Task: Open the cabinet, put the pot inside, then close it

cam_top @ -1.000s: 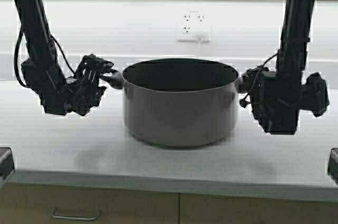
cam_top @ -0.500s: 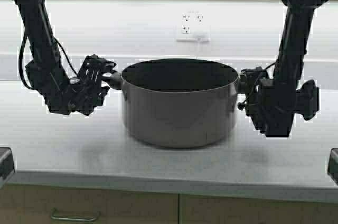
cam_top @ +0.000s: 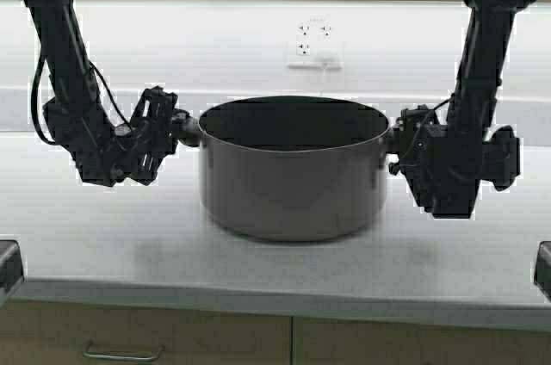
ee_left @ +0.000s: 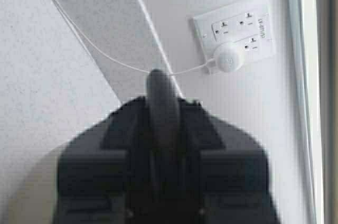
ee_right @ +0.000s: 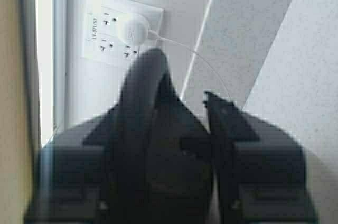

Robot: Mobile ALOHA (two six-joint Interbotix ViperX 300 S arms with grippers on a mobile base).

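The left gripper has its fingers closed on the pot's left loop handle, which runs as a dark curved bar straight up between them in the left wrist view. The right gripper has its fingers closed around the right loop handle, a dark arch caught between the two pads in the right wrist view. Between the two sets of fingers sits the pot, wide and grey with a dark inside, upright, its base down at the white speckled worktop; whether it rests there or is just clear of it cannot be told. Beyond the fingers, on the white wall behind the pot, is a double wall outlet with a white plug in it and a thin white cord trailing away. Below the worktop's front edge a tan drawer front with a horizontal bar handle shows. The cabinet is partly in view.
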